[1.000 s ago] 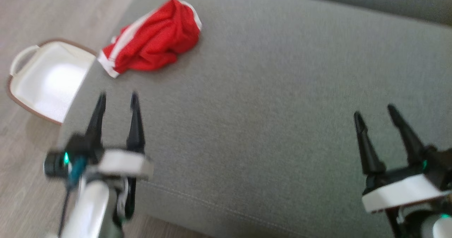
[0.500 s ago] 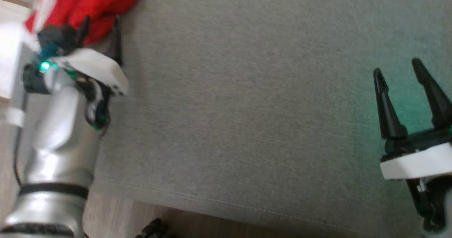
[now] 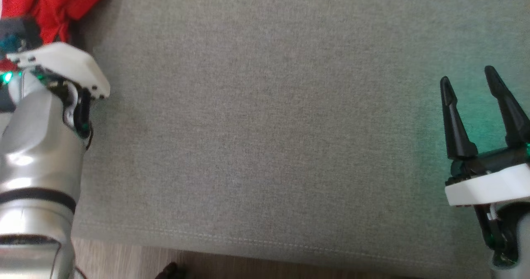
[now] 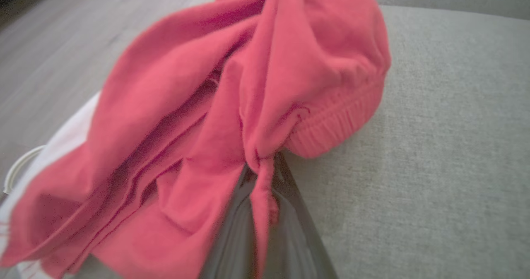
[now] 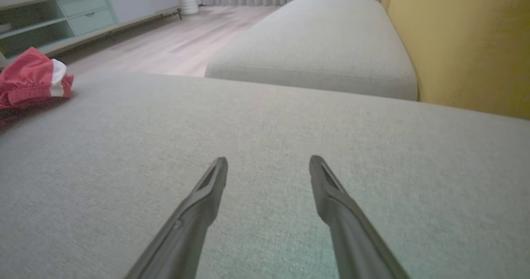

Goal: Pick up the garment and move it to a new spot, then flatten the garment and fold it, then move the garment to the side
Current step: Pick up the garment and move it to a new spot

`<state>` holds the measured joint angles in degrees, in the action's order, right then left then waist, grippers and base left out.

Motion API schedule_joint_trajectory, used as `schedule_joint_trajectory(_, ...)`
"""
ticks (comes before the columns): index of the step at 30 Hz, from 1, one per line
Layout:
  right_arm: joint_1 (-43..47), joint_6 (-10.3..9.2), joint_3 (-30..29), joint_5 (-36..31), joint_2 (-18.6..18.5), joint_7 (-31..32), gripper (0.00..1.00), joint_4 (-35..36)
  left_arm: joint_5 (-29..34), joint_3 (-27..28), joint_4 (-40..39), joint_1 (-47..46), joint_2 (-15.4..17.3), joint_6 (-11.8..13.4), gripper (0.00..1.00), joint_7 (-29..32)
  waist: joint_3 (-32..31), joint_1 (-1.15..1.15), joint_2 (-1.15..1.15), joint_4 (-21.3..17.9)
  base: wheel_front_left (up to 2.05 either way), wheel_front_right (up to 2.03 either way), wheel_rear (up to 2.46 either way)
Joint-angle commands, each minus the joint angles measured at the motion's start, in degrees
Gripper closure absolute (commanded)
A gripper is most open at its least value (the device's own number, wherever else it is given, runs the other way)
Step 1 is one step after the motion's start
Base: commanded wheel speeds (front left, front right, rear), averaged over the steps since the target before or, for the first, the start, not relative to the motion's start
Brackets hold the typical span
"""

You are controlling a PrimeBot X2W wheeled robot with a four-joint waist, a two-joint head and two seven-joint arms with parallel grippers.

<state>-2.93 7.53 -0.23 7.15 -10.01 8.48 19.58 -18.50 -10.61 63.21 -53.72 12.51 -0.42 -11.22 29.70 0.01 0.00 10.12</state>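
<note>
Since a second ago our left gripper (image 4: 263, 167) has reached the garment (image 4: 198, 105) by the left edge of the cushion (image 3: 265, 126), toward its far corner, and closed on a thin twisted fold beside the gathered elastic waistband. We judge the pinch slight: a quick lift could let the soft red jersey slip free, and this near the edge it could slide off. The grey cover is coarse woven cloth, seamed along its near edge. Near the right edge our right gripper (image 3: 468, 74) hovers, jaws spread wide and empty.
</note>
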Motion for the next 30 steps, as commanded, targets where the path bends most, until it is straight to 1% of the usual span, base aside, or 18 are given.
schedule_joint_trajectory(1, -0.02, -0.04, 1.27, 0.07, -0.08, -0.87, 0.00, 1.62, 0.85, 0.78, -1.31, 1.01, 3.84, 1.08, 1.00, -2.04, -2.57, -0.01, 0.00, -0.16, 0.00, 0.00, 0.00)
schedule_joint_trajectory(5, 0.60, -0.04, 1.56, 0.05, 0.75, -2.04, 0.00, 0.52, 2.09, 0.81, -5.41, 3.82, 4.49, 2.99, 1.00, -3.66, -7.40, -0.01, 0.00, -0.18, 0.00, 0.00, 0.00)
schedule_joint_trajectory(7, 0.99, -0.04, 1.85, 0.17, 1.23, -2.51, 0.00, -0.19, 3.19, 1.03, -10.74, 6.34, 4.71, 4.50, 1.00, -3.73, -10.00, -0.01, 0.00, -0.34, 0.00, 0.00, 0.00)
schedule_joint_trajectory(11, 2.37, -0.04, 2.12, 0.45, 2.54, -3.22, 0.00, -1.96, 4.44, 2.57, -22.33, 14.47, 4.64, 7.73, 1.00, -3.75, -15.80, -0.01, 0.00, -0.87, 0.00, 0.00, 0.00)
schedule_joint_trajectory(16, 4.83, -0.04, 2.63, 0.86, 4.33, -3.97, 0.00, -3.33, 4.57, 3.72, -34.34, 26.36, 4.09, 10.27, 1.00, -3.75, -21.30, -0.01, 0.00, -2.48, 0.00, 0.00, 0.00)
schedule_joint_trajectory(21, 7.11, -0.04, 2.69, 1.23, 5.51, -4.61, 0.00, -4.32, 4.73, 3.11, -46.02, 36.62, 4.02, 12.47, 1.00, -0.94, -24.27, -0.01, 0.00, -4.62, 0.00, 0.00, 0.00)
schedule_joint_trajectory(24, 8.12, -0.04, 2.42, 1.41, 6.11, -4.93, 0.00, -4.46, 5.11, 1.31, -53.89, 41.86, 3.18, 13.24, 1.00, 1.83, -24.82, -0.01, 0.00, -6.15, 0.00, 0.00, 0.00)
schedule_joint_trajectory(26, 8.60, -0.04, 2.45, 1.62, 6.43, -5.07, 0.00, -4.37, 5.58, -0.65, -58.34, 44.25, 2.49, 13.18, 1.00, 3.49, -24.65, -0.01, 0.00, -7.43, 0.00, 0.00, 0.00)
schedule_joint_trajectory(28, 8.76, -0.04, 2.76, 1.76, 6.66, -5.14, 0.00, -4.47, 6.03, -3.12, -61.48, 45.57, 1.50, 12.67, 1.00, 4.87, -24.30, -0.01, 0.00, -9.21, 0.00, 0.00, 0.00)
schedule_joint_trajectory(29, 8.76, -0.04, 2.76, 1.76, 6.66, -5.14, 0.00, -4.47, 6.03, -3.12, -61.48, 45.57, 1.50, 12.67, 1.00, 4.87, -24.30, -0.01, 0.00, -9.21, 0.00, 0.00, 0.00)
schedule_joint_trajectory(30, 8.68, -0.04, 2.86, 1.90, 6.74, -5.26, 0.00, -4.54, 6.07, -4.56, -62.37, 45.77, 0.78, 12.12, 1.00, 5.48, -24.05, -0.01, 0.00, -10.16, 0.00, 0.00, 0.00)
